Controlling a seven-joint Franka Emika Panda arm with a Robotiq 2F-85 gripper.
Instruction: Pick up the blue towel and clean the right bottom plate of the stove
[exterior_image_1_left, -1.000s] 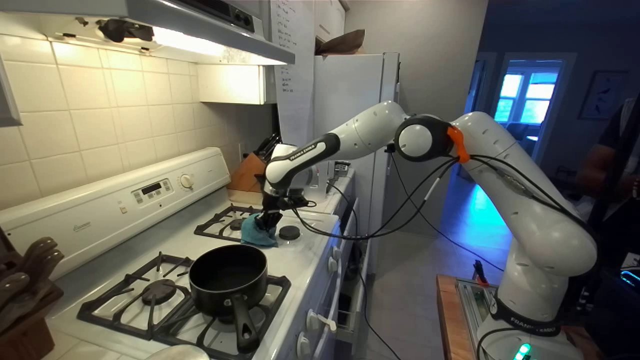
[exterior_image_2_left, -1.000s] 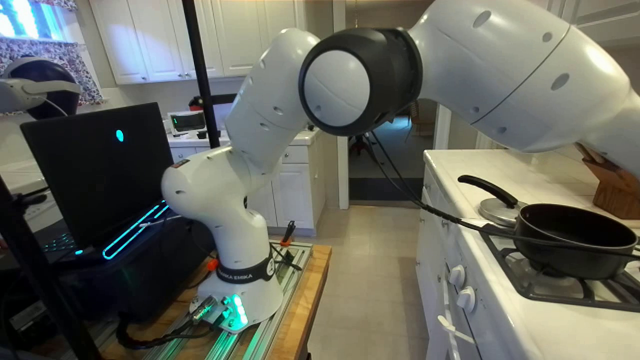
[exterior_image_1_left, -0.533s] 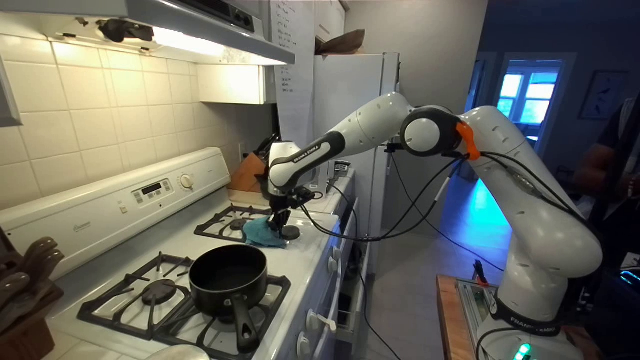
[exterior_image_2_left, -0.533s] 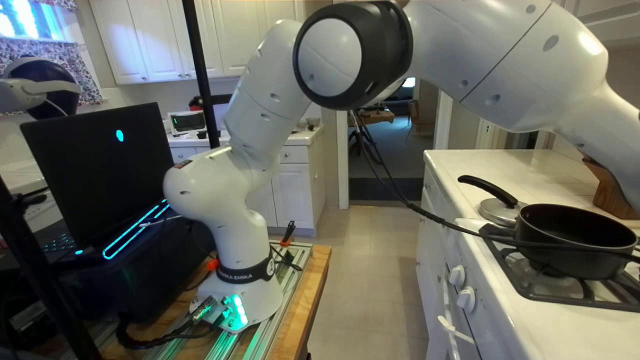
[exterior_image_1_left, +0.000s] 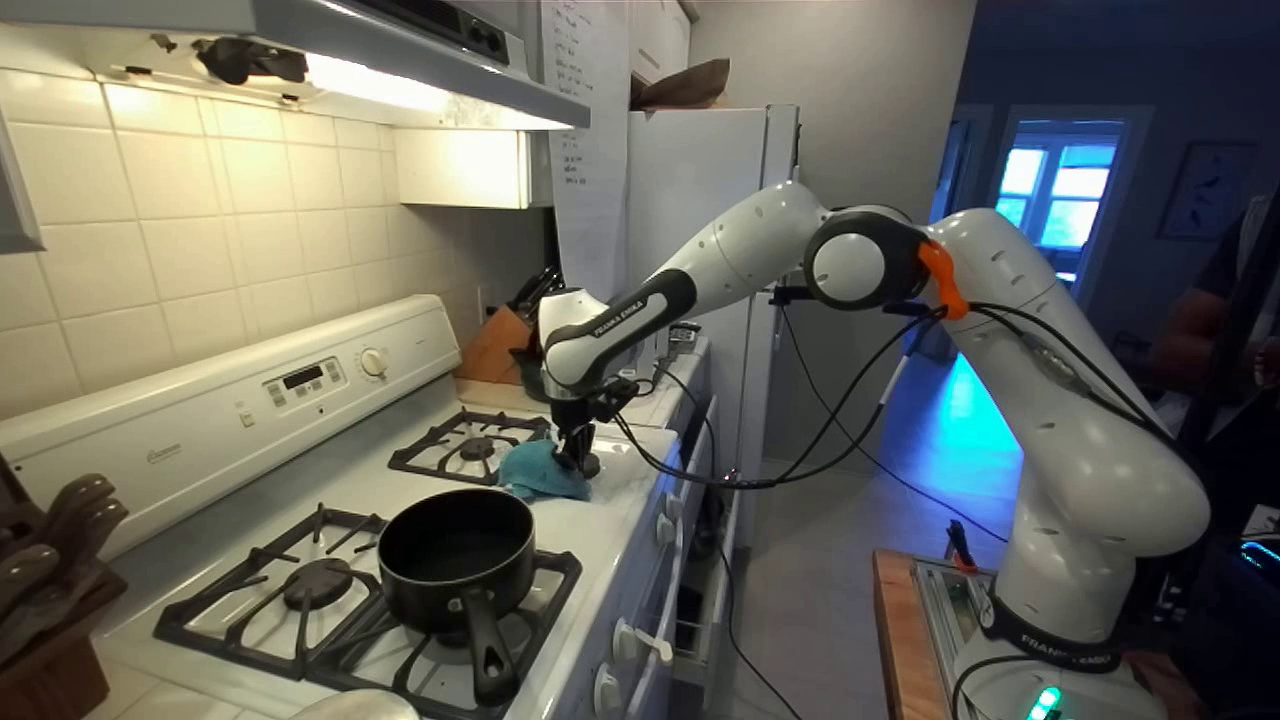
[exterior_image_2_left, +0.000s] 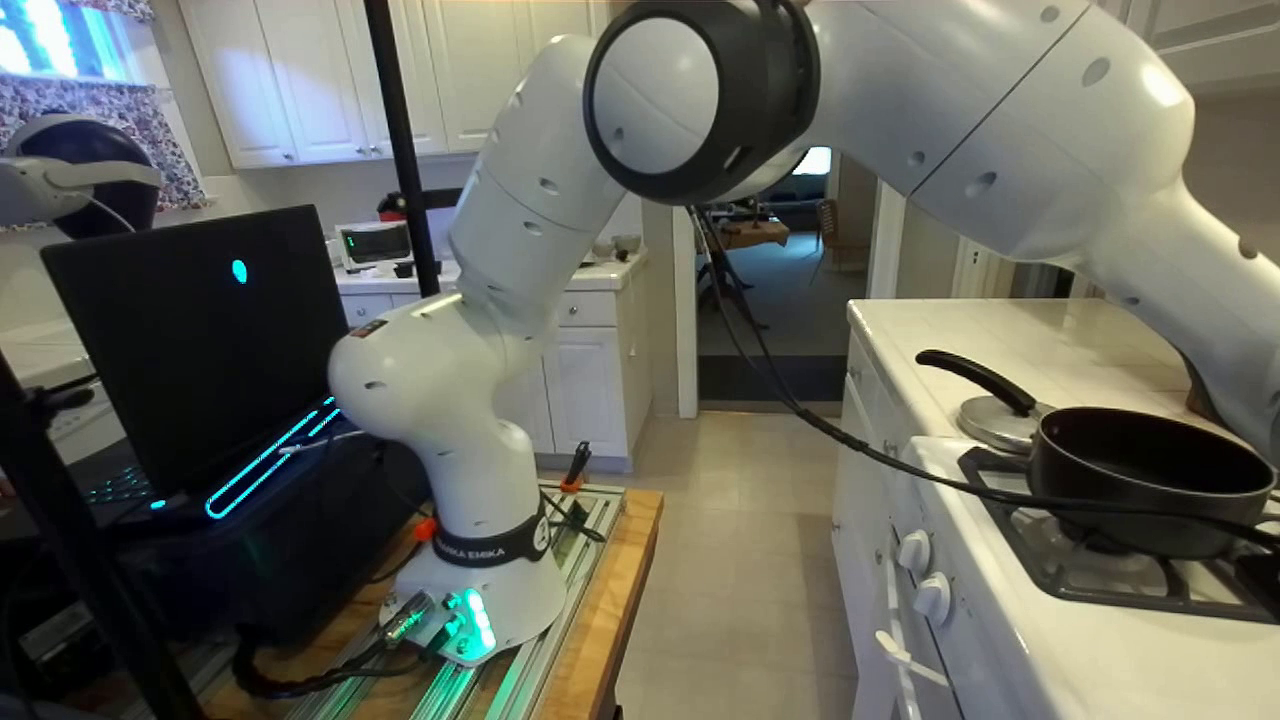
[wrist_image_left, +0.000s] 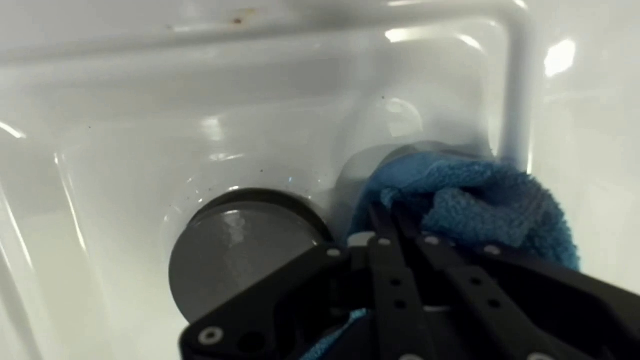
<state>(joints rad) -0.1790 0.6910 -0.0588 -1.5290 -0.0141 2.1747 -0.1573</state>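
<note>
The blue, bunched cloth towel (wrist_image_left: 505, 220) has a rough, matt pile; the white, boxy enamel stove (exterior_image_1_left: 365, 487) is glossy; the grey, disc-shaped metal burner cap (wrist_image_left: 240, 262) is smooth, faintly shiny.

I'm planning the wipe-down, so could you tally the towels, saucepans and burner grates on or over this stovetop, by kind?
Blue towel: 1
Saucepan: 1
Burner grates: 3, one partly hidden by the saucepan
Total: 5

Free rm: bare strip of stove (exterior_image_1_left: 615, 495) btwn blue towel (exterior_image_1_left: 542, 471) & front edge. Obst.: burner cap (wrist_image_left: 242, 262) just beside towel, rear grate (exterior_image_1_left: 445, 474) behind, saucepan (exterior_image_1_left: 420, 600) on near front grate (exterior_image_1_left: 566, 585), hood (exterior_image_1_left: 425, 65) o/head.
</note>
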